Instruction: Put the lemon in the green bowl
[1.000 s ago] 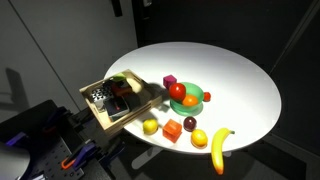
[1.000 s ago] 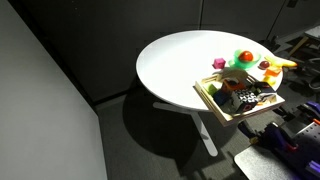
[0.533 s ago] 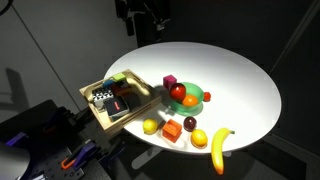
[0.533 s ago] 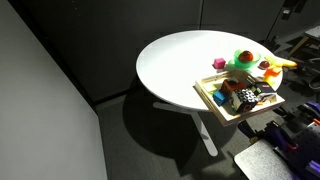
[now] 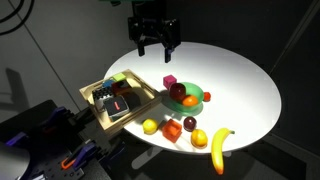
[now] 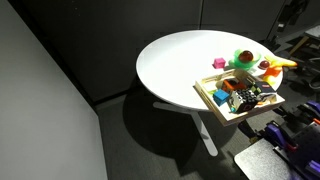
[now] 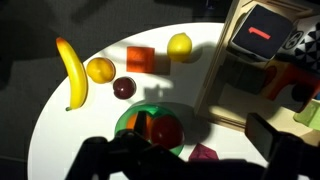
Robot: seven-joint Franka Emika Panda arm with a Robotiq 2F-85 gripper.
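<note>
Wrist view looks down past the jaws, which are spread wide and hold nothing. A shallow round bright green bowl shows between them, holding a red fruit and an orange one. Beyond it, the small pale yellow lemon lies on the round white desk — just beside a red cube, near the square wooden tray.

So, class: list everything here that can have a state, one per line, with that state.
gripper: jaws open, holding nothing, raised over the table
lemon: loose on the table, outside the bowl
green bowl: upright, with a red fruit inside
wooden tray: flat on the table, filled with items
banana: lying flat near the table edge
</note>
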